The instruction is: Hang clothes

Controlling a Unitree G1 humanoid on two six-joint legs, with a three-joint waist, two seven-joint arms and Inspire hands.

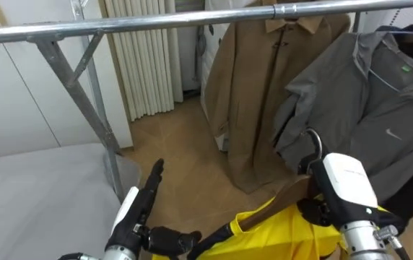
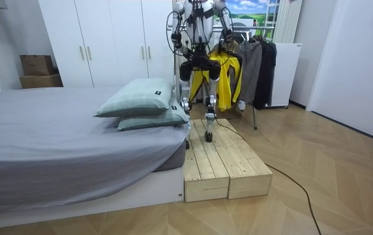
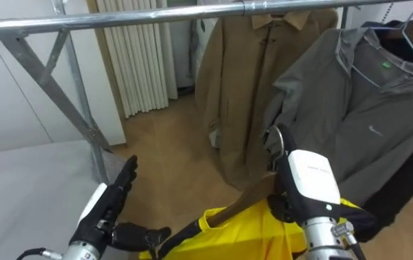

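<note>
Beside the grey-sheeted bed [image 1: 33, 188], the left hand [image 1: 136, 209] is raised below the silver metal clothes rail [image 1: 156, 25] with its fingers straight and apart, its thumb reaching toward the yellow garment with dark trim [image 1: 279, 227]. That garment hangs on a brown wooden hanger with a metal hook [image 1: 287, 192], below the rail. The right hand [image 1: 344, 189] is clamped on the hanger, in front of a tan collared coat [image 1: 257, 94] and a grey zip jacket [image 1: 380, 108] hanging from the rail.

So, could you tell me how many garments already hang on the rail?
3 on the rail: a tan coat leftmost, a grey jacket to its right, a dark garment beyond that at the edge; more may hang out of view.
</note>
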